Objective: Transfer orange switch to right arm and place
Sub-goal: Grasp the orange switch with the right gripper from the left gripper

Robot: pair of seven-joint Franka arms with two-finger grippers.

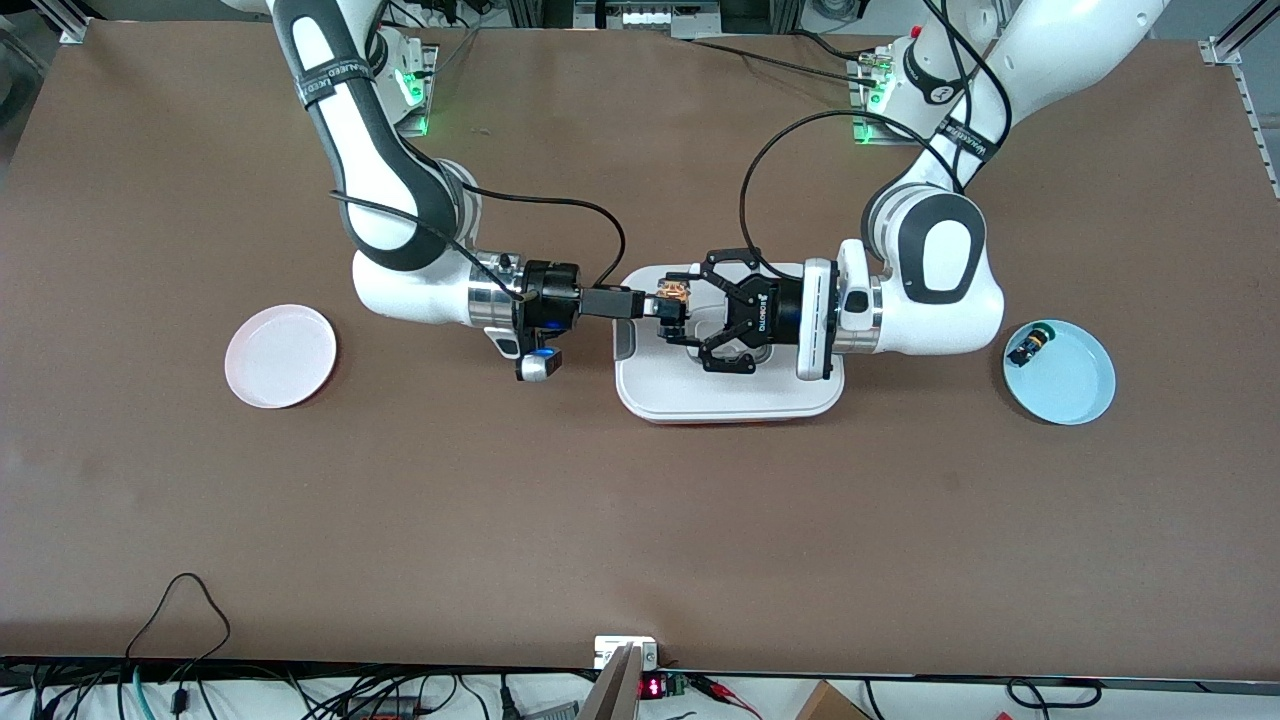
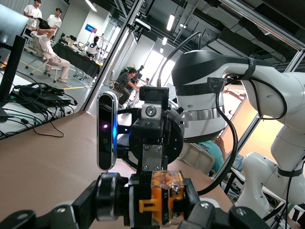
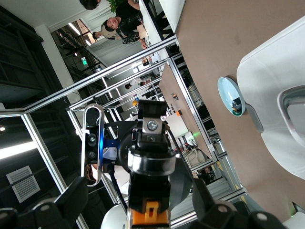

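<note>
The orange switch (image 1: 676,295) hangs in the air over the white tray (image 1: 730,395), between the two grippers, which meet nose to nose. My left gripper (image 1: 692,308) is shut on it. In the left wrist view the switch (image 2: 164,195) lies crosswise, with a pad pressed on each end. My right gripper (image 1: 660,306) has come up to the switch from the right arm's end. In the right wrist view its fingers (image 3: 57,210) stand wide on either side of the switch (image 3: 151,217), with gaps showing, so it is open around it.
An empty pink plate (image 1: 280,355) lies toward the right arm's end of the table. A blue plate (image 1: 1075,385) toward the left arm's end holds the green-capped switch (image 1: 1030,345). Bare brown table lies nearer the front camera.
</note>
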